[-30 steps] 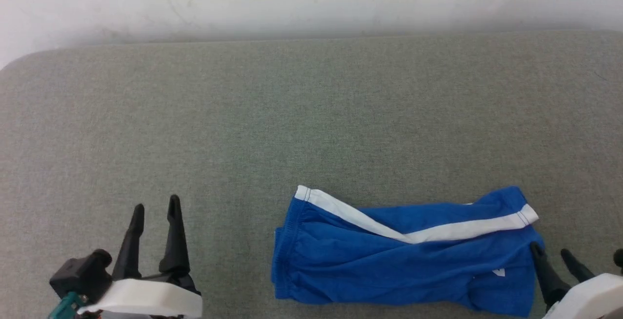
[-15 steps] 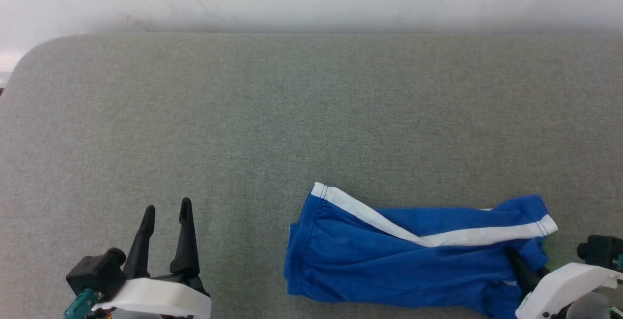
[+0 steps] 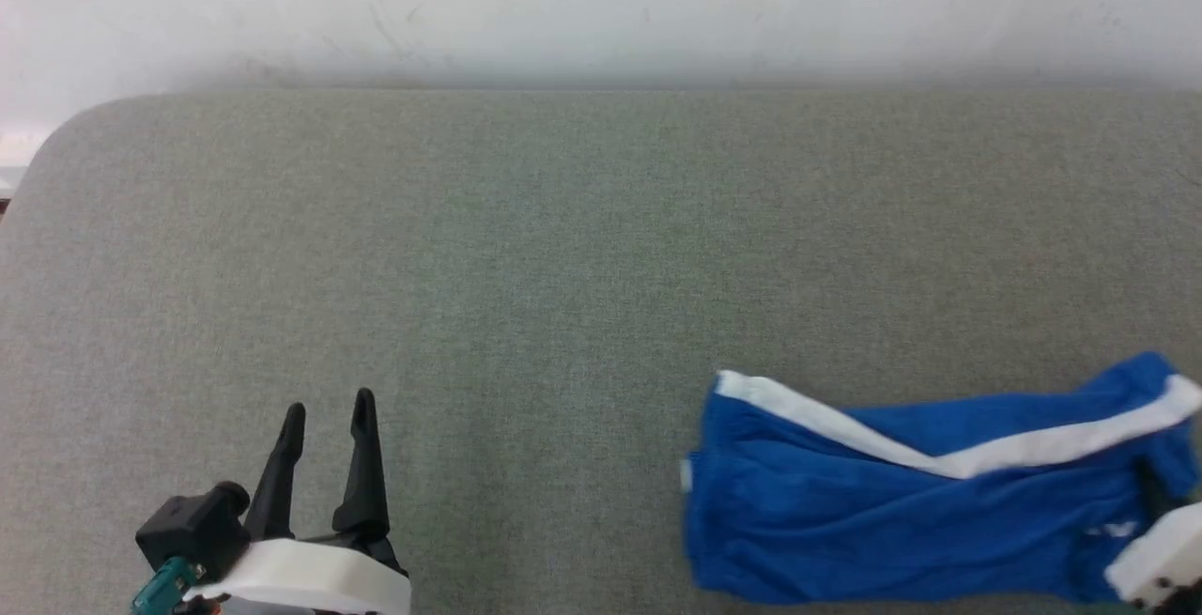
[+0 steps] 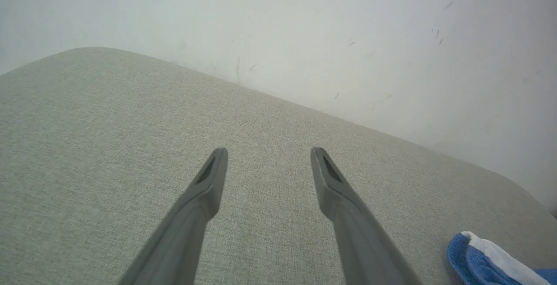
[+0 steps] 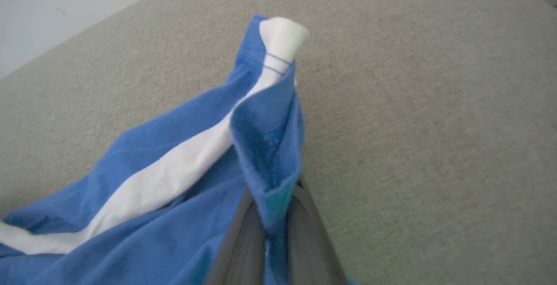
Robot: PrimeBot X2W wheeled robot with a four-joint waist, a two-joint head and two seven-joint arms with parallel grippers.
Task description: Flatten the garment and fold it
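Note:
The garment (image 3: 892, 512), bright blue shorts with a white side stripe, lies crumpled lengthwise on the grey surface at the lower right of the head view. My right gripper (image 3: 1153, 502) is at its right end, fingers buried in the cloth. In the right wrist view the right gripper (image 5: 275, 202) is shut on a fold of the garment (image 5: 152, 180) near the leg hem, which stands up between the fingers. My left gripper (image 3: 324, 408) stands open at the lower left, well apart from the shorts. The left gripper (image 4: 267, 154) holds nothing, and a corner of the garment (image 4: 483, 259) shows at its right.
The grey fabric-covered table (image 3: 526, 249) stretches wide behind and left of the shorts. A pale wall (image 3: 601, 5) rises along its far edge. The table's rounded far-left corner (image 3: 66, 122) is in view.
My right gripper has closed on the shorts' right end and dragged the whole garment to the right. The head camera tilted a little. The left gripper stayed open in place.

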